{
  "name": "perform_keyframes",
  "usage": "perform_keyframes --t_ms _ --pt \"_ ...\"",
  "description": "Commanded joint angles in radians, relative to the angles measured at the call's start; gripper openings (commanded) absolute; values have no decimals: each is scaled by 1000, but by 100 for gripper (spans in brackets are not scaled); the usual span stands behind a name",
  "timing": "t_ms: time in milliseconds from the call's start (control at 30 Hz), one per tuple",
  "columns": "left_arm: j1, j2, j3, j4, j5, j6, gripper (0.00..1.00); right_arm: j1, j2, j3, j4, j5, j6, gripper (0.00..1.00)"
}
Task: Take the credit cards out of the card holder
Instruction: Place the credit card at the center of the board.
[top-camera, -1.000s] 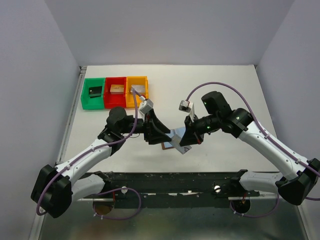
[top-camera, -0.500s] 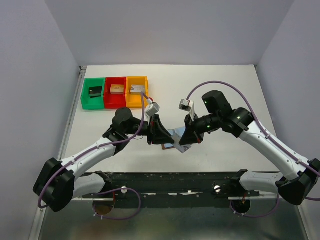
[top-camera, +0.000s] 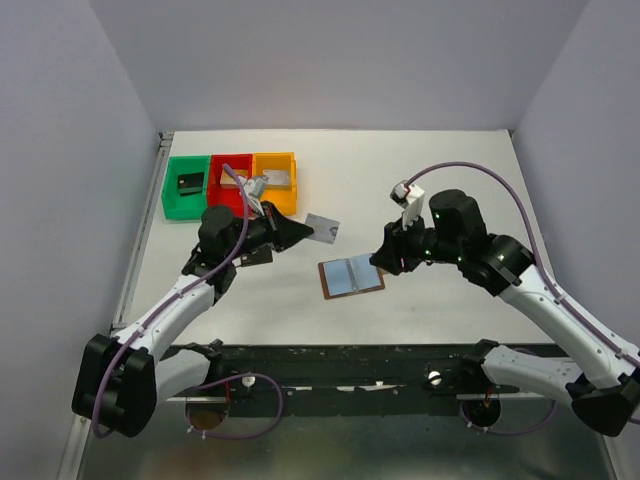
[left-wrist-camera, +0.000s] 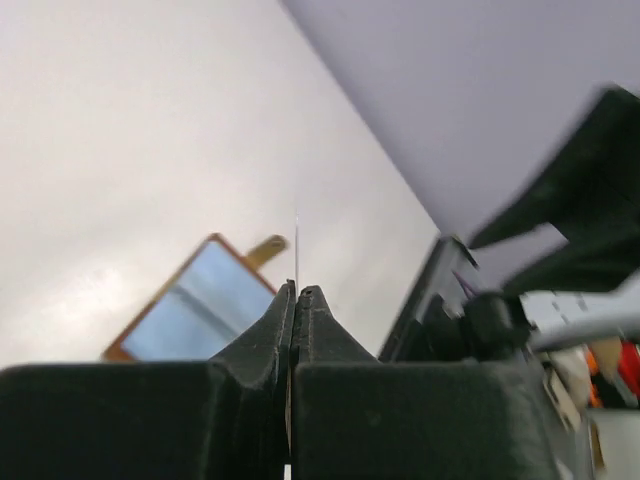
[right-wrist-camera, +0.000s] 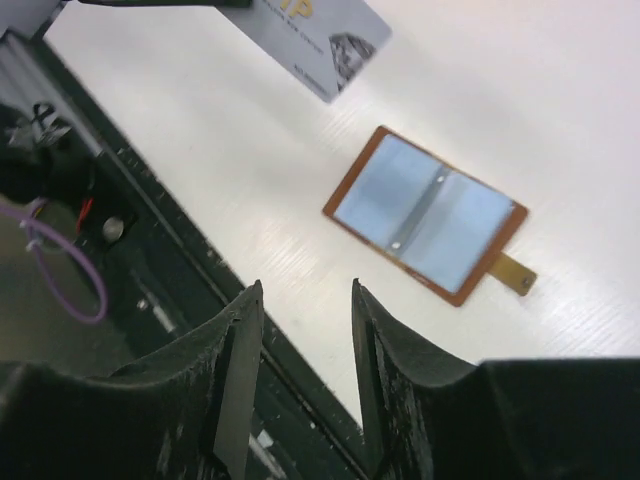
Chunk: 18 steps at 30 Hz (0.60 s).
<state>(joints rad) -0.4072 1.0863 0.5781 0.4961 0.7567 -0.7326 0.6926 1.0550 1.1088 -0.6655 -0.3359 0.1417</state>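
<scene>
Upper left of the overhead view: three plastic bins (top-camera: 230, 186), unused at this step. Just right of them, the left gripper (top-camera: 298, 233) is clamped shut on one edge of a grey credit card (top-camera: 323, 227), holding it off the table (top-camera: 430, 180), evidently to carry it away. Centre: the card holder (top-camera: 351, 275) lies open and flat, lining upward; whether cards remain inside cannot be told. Right: the right gripper (top-camera: 383, 262) hangs beside it, jaws apart and empty.

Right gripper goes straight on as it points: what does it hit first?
The right gripper would most likely meet bare table, just beside the open card holder; depth unclear, it might clip the holder's corner.
</scene>
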Motion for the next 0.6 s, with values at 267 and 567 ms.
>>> perform_keyframes --t_ms 267,567 --pt "59 348 158 -265 -523 -152 0 -2 -20 -188 196 207 179 48" --pt "61 537 213 -197 -542 -194 0 -4 -20 -224 195 212 190 48"
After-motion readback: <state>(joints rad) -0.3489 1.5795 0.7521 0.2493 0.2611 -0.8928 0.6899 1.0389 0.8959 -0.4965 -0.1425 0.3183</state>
